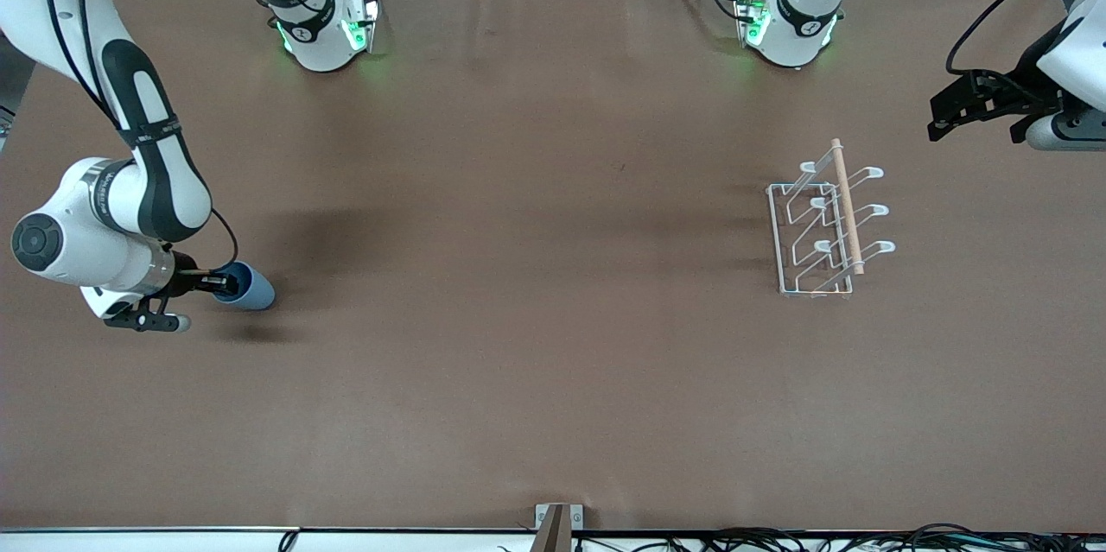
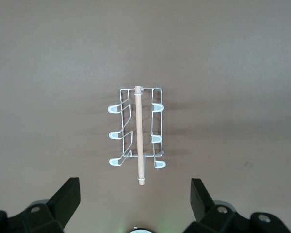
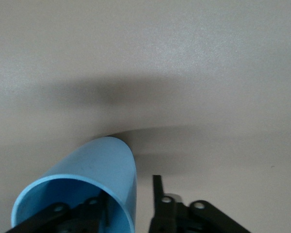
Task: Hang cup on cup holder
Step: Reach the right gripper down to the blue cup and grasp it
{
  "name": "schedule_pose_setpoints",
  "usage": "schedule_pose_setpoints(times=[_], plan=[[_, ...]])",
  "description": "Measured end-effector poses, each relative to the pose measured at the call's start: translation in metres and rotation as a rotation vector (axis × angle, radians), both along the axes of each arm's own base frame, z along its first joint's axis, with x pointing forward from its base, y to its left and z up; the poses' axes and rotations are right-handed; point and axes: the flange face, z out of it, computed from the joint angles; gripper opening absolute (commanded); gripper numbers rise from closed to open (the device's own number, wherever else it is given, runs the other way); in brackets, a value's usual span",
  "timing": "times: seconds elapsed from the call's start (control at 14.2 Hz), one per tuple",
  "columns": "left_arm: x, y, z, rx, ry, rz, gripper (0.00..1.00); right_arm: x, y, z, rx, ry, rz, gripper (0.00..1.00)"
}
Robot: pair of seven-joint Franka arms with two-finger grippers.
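The light-blue cup lies on its side on the brown table near the right arm's end, its mouth toward my right gripper. In the right wrist view the cup fills the near corner. My right gripper straddles the cup's wall at the rim, one finger inside and one finger outside, with a gap to the wall. The white wire cup holder with its wooden rod stands toward the left arm's end and carries no cup. It also shows in the left wrist view. My left gripper waits open in the air past the holder.
The two arm bases stand along the table's back edge. A small bracket sits at the table's front edge. Cables lie along that front edge.
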Motion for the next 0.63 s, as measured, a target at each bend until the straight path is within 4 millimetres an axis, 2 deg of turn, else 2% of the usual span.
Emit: schedule_pose_setpoints(times=[0.21, 0.35, 0.49, 0.63], plan=[[0.0, 0.0, 0.0, 0.0, 0.0, 0.0, 1.0, 0.001, 0.001, 0.003, 0.004, 0.007, 0.002, 0.01], [0.0, 0.0, 0.0, 0.0, 0.0, 0.0, 1.0, 0.005, 0.004, 0.015, 0.01, 0.022, 0.008, 0.01], [0.0, 0.0, 0.0, 0.0, 0.0, 0.0, 1.0, 0.009, 0.012, 0.045, 0.018, 0.028, 0.023, 0.01], [0.0, 0.0, 0.0, 0.0, 0.0, 0.0, 1.0, 0.01, 0.031, 0.081, 0.03, 0.023, 0.052, 0.01]])
